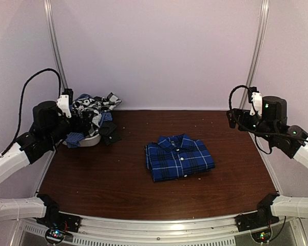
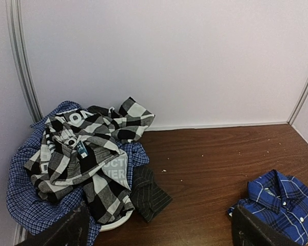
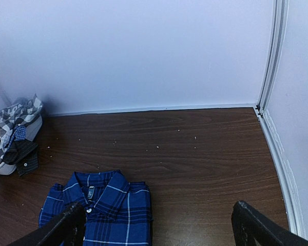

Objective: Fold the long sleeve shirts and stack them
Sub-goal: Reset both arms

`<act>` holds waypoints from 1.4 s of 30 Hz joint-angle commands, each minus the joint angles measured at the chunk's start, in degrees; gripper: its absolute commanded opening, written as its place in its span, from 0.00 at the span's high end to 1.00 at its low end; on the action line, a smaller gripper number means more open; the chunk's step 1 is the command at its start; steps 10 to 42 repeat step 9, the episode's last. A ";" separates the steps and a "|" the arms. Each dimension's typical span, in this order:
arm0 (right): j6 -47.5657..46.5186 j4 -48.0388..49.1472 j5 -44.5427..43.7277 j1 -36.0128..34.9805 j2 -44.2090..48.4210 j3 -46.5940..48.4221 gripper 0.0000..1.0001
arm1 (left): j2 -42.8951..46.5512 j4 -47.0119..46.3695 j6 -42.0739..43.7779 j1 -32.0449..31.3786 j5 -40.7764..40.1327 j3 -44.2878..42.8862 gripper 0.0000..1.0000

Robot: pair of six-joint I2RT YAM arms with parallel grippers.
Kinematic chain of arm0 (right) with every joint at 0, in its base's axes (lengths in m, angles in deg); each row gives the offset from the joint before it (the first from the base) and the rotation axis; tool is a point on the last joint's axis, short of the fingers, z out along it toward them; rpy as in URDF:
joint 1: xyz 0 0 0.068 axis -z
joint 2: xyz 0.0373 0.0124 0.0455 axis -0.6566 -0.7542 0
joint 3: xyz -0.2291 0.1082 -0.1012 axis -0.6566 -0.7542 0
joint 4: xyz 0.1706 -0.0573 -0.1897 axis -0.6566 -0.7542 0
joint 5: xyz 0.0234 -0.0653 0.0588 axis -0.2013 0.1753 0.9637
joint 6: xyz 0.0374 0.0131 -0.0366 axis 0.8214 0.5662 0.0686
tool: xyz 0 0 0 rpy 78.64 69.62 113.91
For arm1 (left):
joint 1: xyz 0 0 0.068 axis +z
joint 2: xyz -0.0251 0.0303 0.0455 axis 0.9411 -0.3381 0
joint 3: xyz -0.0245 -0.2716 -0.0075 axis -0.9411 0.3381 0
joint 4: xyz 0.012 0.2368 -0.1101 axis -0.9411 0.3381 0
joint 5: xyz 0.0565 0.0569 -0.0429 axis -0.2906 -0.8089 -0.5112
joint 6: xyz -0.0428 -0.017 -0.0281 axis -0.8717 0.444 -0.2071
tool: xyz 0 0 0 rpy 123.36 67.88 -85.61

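Note:
A royal-blue plaid shirt [image 1: 179, 157] lies folded, collar up, in the middle of the table; it also shows in the right wrist view [image 3: 100, 210] and the left wrist view [image 2: 285, 202]. The other shirts sit crumpled in a pile [image 1: 92, 115] at the back left: black-and-white plaid [image 2: 90, 154] on top, pale-blue check [image 2: 28, 205] beneath, a dark pinstripe sleeve [image 2: 149, 192] hanging out. My left gripper [image 2: 159, 233] is open and empty, raised beside the pile. My right gripper [image 3: 159, 228] is open and empty, raised at the right, apart from the folded shirt.
The pile rests in a white basket [image 2: 115, 221] in the back left corner. Pale walls with metal corner rails [image 1: 256, 56] close the table at the back and sides. Bare brown table [image 3: 195, 154] lies between the pile and the folded shirt.

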 commanded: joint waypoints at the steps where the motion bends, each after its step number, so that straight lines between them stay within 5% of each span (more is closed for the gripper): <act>1: 0.36 1.48 -0.40 0.20 0.56 -0.61 0.00 | -0.40 -2.72 0.84 0.26 -0.21 -0.21 0.02; 42: 0.52 0.98 -0.31 0.20 0.58 -0.59 0.00 | -0.37 -2.76 0.84 0.26 -0.37 -0.16 0.02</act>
